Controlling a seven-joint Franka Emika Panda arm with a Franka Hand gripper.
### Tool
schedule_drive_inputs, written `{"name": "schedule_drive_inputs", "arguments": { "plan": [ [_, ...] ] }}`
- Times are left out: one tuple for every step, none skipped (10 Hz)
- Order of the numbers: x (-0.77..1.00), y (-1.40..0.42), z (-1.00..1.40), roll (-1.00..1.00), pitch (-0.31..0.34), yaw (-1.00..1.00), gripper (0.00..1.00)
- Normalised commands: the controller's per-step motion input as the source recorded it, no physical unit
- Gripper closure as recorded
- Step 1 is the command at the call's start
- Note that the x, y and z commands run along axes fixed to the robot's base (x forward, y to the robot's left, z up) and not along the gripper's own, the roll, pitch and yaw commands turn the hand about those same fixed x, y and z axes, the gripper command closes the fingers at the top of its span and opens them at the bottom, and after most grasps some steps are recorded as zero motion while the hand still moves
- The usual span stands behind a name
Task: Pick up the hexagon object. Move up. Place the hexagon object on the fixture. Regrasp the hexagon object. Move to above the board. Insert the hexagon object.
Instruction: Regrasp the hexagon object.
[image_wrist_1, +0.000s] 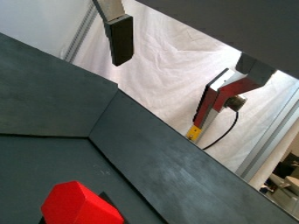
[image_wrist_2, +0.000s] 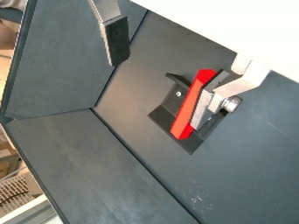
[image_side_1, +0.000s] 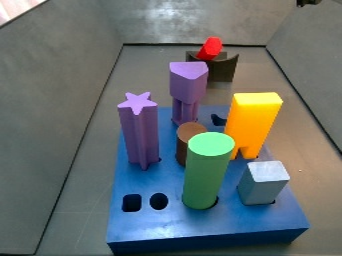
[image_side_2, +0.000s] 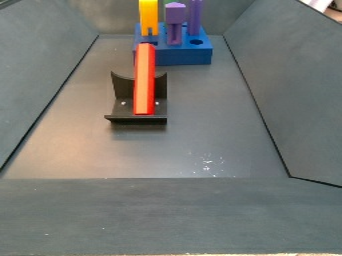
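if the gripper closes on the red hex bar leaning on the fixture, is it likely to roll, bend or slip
The hexagon object looks rigid, so it probably won't bend. Its flat facets should resist rolling and suit the gripper, open above it in the wrist views. It rests propped on the fixture, apparently unsecured, so an off-centre squeeze could slide or tip it.

Robotics lab test cell: dark grey walled enclosure (image_side_2: 54, 110), white draped backdrop sheet (image_wrist_1: 176, 61), blue peg board (image_side_1: 201, 225) with coloured shape blocks, fixture (image_side_2: 134, 108), claw (image_wrist_2: 176, 66) overhead.
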Motion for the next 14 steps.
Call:
{"name": "schedule_drive_inputs", "arguments": {
  "plan": [
    [0.2,-0.05,-0.02,0.15,0.028,0.09,0.0],
    [0.19,-0.05,-0.02,0.15,0.032,0.09,0.0],
    [0.19,-0.05,-0.02,0.15,0.033,0.09,0.0],
    [0.19,-0.05,-0.02,0.14,0.035,0.09,0.0],
    [0.19,-0.05,-0.02,0.14,0.036,0.09,0.0],
    [0.19,-0.05,-0.02,0.14,0.037,0.09,0.0],
    [0.19,-0.04,-0.02,0.14,0.038,0.09,0.0],
    [0.19,-0.04,-0.02,0.14,0.038,0.09,0.0],
    [0.19,-0.04,-0.02,0.14,0.038,0.09,0.0],
    [0.19,-0.04,-0.02,0.14,0.039,0.09,0.0],
    [0.19,-0.04,-0.02,0.14,0.039,0.09,0.0],
    [0.19,-0.04,-0.02,0.14,0.039,0.09,0.0],
    [0.19,-0.04,-0.02,0.14,0.039,0.09,0.0],
    [0.19,-0.04,-0.02,0.14,0.04,0.09,0.0]
  ]
}}
